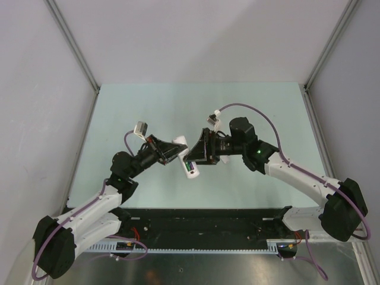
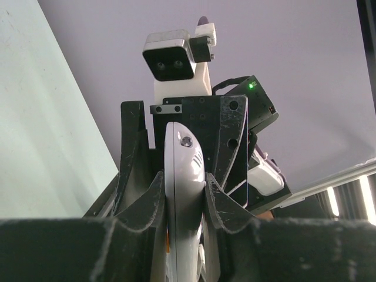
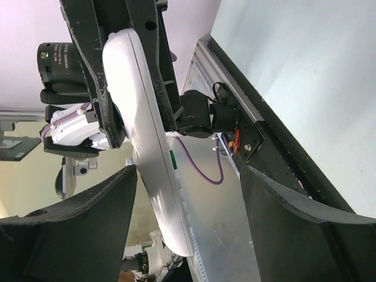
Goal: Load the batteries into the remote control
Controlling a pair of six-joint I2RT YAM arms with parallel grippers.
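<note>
The white remote control (image 1: pixel 187 161) hangs above the table, between the two arms. My left gripper (image 1: pixel 176 153) is shut on it; in the left wrist view the remote control (image 2: pixel 183 176) stands edge-on, clamped between both fingers of the left gripper (image 2: pixel 183 181). My right gripper (image 1: pixel 192 155) faces it from the right and is open. In the right wrist view the remote control (image 3: pixel 147 164) lies between the spread fingers of the right gripper (image 3: pixel 188 173), nearer the left finger (image 3: pixel 88 223), with a gap to both. A small green patch (image 3: pixel 172 158) shows on the remote; I cannot tell whether it is one of the batteries.
The pale green table (image 1: pixel 178 113) is walled by grey panels at the back and both sides. A black rail (image 1: pixel 202 219) with wiring runs along the near edge between the arm bases. The right arm's camera housing (image 2: pixel 170 61) looms just beyond the remote.
</note>
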